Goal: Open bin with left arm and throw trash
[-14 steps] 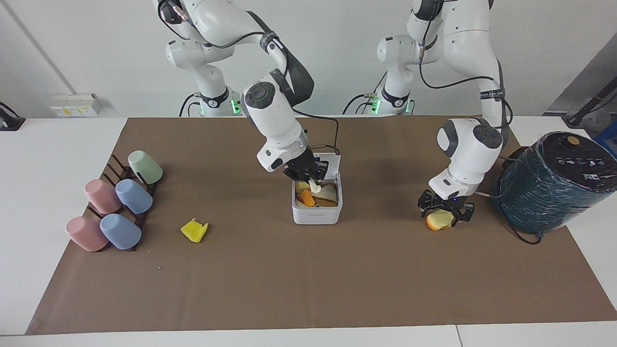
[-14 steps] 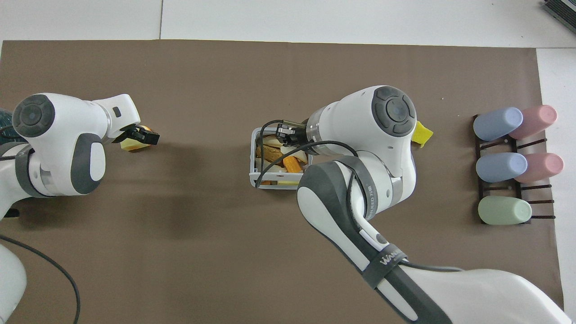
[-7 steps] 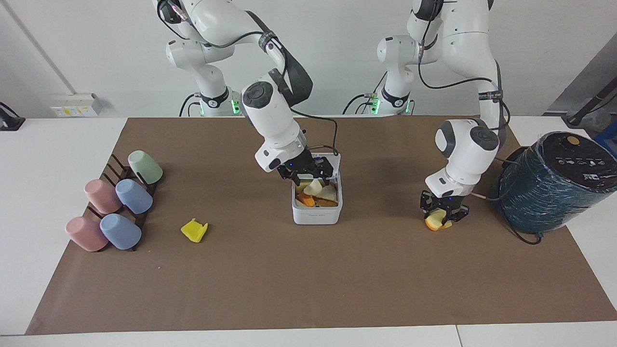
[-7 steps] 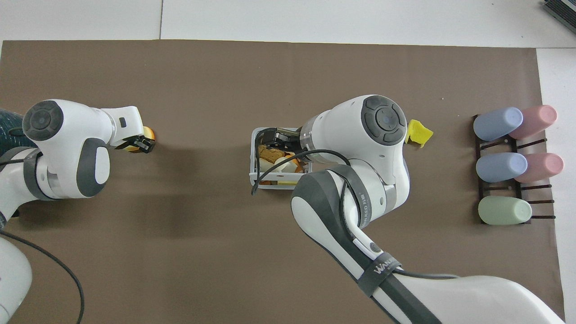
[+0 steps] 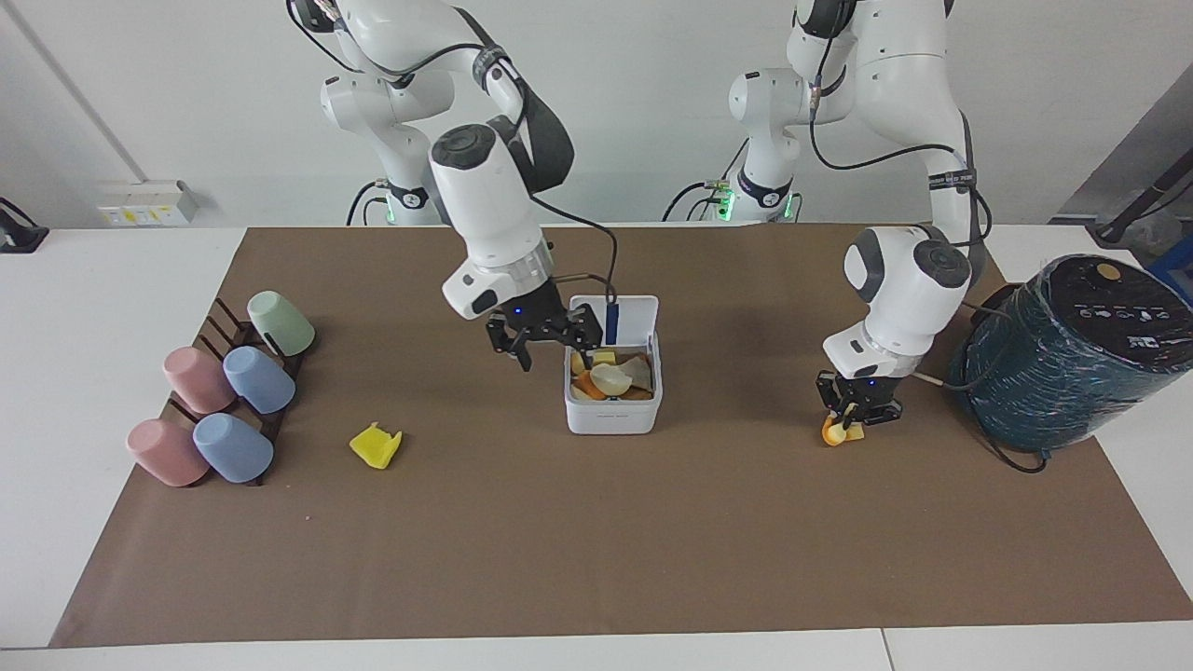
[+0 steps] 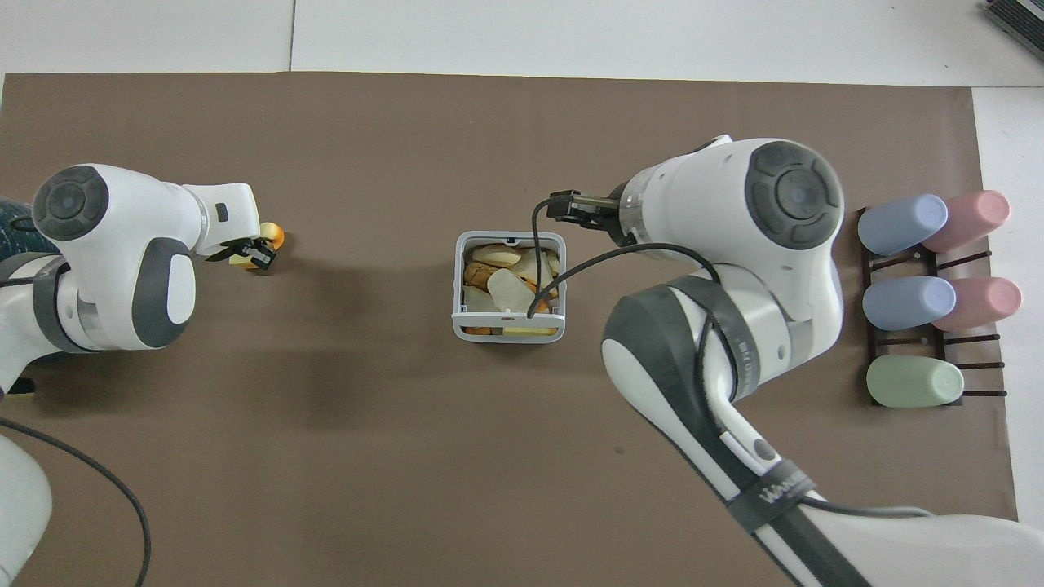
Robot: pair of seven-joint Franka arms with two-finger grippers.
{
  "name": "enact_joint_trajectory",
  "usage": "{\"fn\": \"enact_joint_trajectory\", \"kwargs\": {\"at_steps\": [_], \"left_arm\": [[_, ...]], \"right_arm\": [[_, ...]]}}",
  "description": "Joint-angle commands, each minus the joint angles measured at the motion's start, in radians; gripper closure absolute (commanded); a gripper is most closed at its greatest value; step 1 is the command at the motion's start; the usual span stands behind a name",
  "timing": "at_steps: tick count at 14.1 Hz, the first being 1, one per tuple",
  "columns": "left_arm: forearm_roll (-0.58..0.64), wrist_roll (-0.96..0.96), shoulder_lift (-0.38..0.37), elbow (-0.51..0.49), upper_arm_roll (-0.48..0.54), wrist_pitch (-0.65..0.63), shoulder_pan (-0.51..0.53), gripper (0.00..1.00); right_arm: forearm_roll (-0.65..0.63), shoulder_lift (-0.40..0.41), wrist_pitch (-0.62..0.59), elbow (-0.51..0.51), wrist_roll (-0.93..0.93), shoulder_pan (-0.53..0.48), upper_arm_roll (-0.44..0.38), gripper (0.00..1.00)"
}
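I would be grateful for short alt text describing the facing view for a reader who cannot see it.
A small white bin stands open mid-table, full of scraps; the right hand hangs open beside it. The left hand is shut on a yellow-and-orange wedge near a dark teal appliance, and a yellow scrap lies near racked pastel cups.

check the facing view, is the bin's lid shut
No, the bin stands open, its lid tipped up at the edge nearer the robots and scraps showing inside.
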Motion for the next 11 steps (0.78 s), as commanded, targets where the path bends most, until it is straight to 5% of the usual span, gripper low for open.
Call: {"fn": "enact_joint_trajectory", "kwargs": {"at_steps": [1, 6, 11], "left_arm": [[0.007, -0.003, -0.042, 0.017, -0.020, -0.038, -0.025, 1.00], [-0.107, -0.018, -0.053, 0.099, -0.080, -0.120, -0.054, 1.00], [-0.208, -0.148, -0.053, 0.156, -0.163, -0.173, -0.072, 1.00]], "right_arm": [[-0.020, -0.012, 0.016, -0.035, -0.250, -0.130, 0.010, 0.00], [-0.020, 0.025, 0.105, -0.149, -0.616, -0.270, 0.009, 0.00], [-0.020, 0.095, 0.282, -0.246, -0.695, -0.335, 0.010, 0.00]]}}
